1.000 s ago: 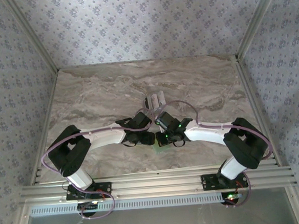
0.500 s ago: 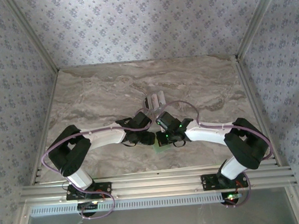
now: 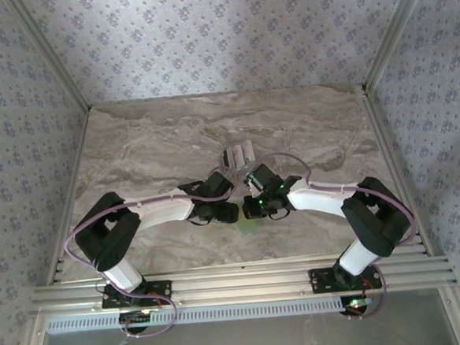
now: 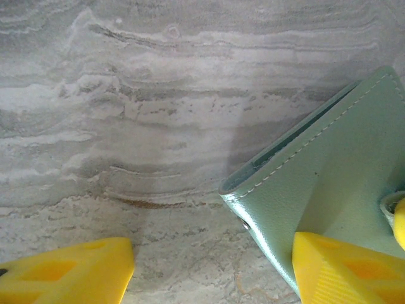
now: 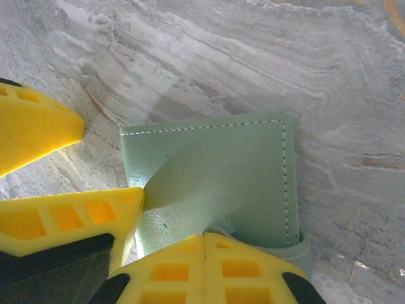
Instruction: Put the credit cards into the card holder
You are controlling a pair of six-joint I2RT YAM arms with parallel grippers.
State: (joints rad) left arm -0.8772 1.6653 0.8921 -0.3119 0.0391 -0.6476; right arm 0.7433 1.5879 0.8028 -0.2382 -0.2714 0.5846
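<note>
From above, the credit cards [image 3: 238, 154] are lying on the tabletop [image 3: 149, 146] beyond the card holder [image 3: 250, 223], none inserted yet; left wrist: the left tool [image 4: 213, 250] is gaping wide, gripping nothing, one finger on the card holder; right wrist: the right tool [image 5: 204, 244] is clamping closed on its edge.

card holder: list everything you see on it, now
The card holder is a flat, squarish, pale-green sleeve, leather-like, with white stitching along its edges and a small rivet near one corner. It lies on the marble table between the two arms. A slot opens along one edge. The right gripper, shut, clamps its near edge, where a strip curls up; a fingertip of the open left gripper sits on its side.
</note>
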